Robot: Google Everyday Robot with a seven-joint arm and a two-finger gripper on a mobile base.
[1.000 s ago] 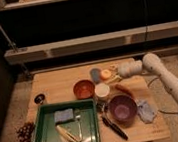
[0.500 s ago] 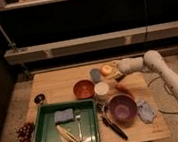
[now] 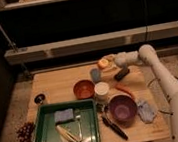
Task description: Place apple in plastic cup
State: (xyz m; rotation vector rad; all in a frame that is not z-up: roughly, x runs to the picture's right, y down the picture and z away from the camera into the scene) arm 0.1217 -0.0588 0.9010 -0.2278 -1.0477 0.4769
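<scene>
The apple (image 3: 103, 63), small, round and yellow-orange, sits at the tip of my gripper (image 3: 109, 62), which reaches in from the right on the white arm and is shut on it. The apple hangs to the right of and slightly behind the plastic cup (image 3: 95, 75), a small light-blue tumbler standing upright on the wooden table (image 3: 54, 83). The apple and the cup are apart.
An orange-brown bowl (image 3: 84, 89), a white cup (image 3: 101, 89), a carrot (image 3: 124, 90) and a purple bowl (image 3: 121, 108) stand in front of the cup. A dark object (image 3: 122, 74) lies under the arm. A green tray (image 3: 52, 137), a blue cloth (image 3: 147, 111) and grapes (image 3: 25, 133) are nearer me.
My gripper has moved away from me and slightly up with the apple, still to the right of the blue cup.
</scene>
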